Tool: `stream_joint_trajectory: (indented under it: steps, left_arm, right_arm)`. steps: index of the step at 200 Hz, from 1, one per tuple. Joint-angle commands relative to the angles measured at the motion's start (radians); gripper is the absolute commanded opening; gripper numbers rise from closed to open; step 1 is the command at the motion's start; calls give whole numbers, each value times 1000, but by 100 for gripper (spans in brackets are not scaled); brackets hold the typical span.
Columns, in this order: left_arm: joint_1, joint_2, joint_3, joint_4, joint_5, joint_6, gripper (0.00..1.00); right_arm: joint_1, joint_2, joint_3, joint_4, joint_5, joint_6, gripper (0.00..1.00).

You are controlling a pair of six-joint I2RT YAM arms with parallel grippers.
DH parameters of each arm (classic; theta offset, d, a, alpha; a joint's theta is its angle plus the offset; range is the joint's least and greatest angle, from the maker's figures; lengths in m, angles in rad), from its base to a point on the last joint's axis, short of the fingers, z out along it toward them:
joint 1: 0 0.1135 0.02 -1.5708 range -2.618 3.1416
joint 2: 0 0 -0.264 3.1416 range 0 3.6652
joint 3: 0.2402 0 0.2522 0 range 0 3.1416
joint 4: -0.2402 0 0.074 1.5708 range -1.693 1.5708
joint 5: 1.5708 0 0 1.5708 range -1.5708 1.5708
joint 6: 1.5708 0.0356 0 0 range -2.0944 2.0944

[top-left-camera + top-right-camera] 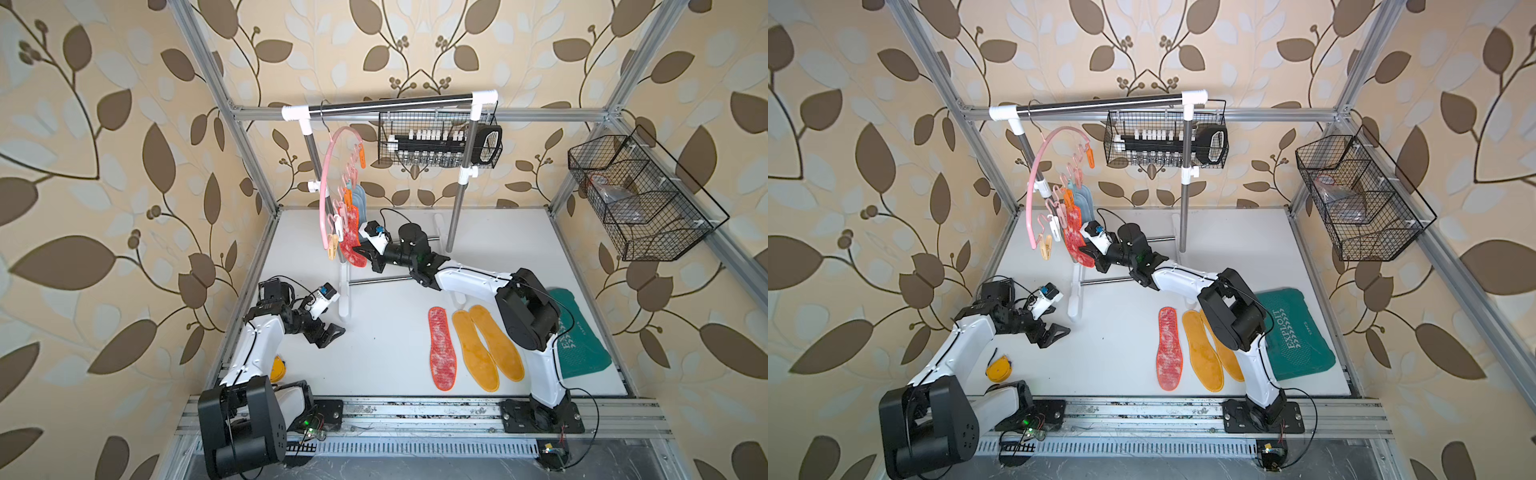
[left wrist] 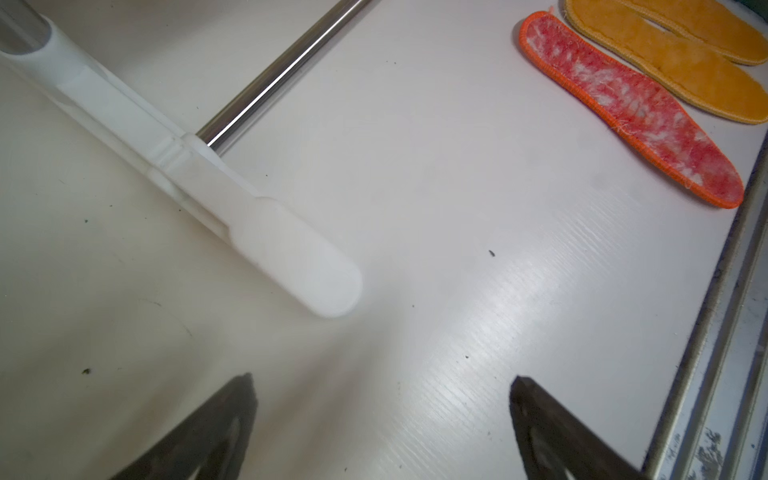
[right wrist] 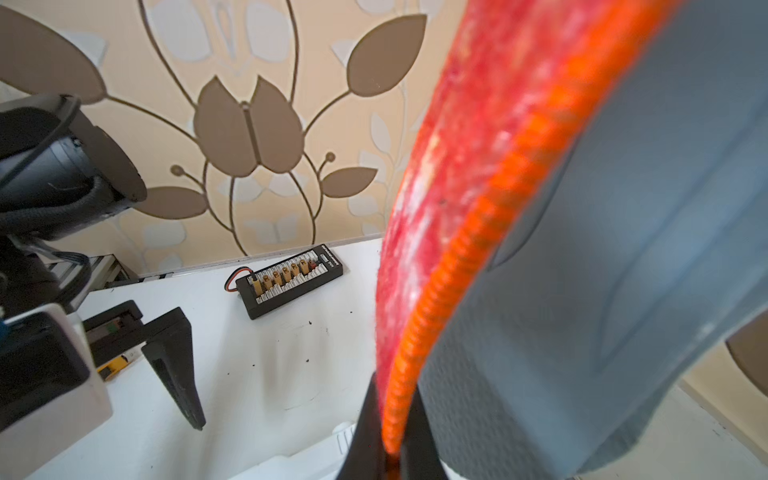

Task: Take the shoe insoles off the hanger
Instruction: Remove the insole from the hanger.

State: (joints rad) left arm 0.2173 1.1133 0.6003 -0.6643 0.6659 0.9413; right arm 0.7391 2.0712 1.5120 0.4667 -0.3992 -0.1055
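Right gripper (image 3: 390, 451) tight on the hanging red-and-white insole (image 3: 478, 166) — left gripper (image 1: 329, 335) wide open above the table (image 1: 395, 299)

On my right wrist feed the red insole (image 3: 478, 166) is a close blur running off the frame, and the grey insole (image 3: 623, 249) beside it is cut off too. In a top view my right arm (image 1: 1183, 278) covers part of one yellow insole (image 1: 1227, 357) and an edge of the case (image 1: 1304, 332). The clips (image 1: 1054, 226) are too small to tell which ones grip.
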Motion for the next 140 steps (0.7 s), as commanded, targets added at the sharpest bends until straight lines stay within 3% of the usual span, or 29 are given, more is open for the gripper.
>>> stream_joint_trajectory:
  steps: [1, 140]
  left_arm:
    - [10, -24, 7, -26, 49, 16, 98]
    - [14, -68, 15, -58, 100, 22, 98]
  right_arm:
    - [-3, -93, -32, 56, 47, -1, 0]
    - [-3, -403, -286, 104, 120, -36, 0]
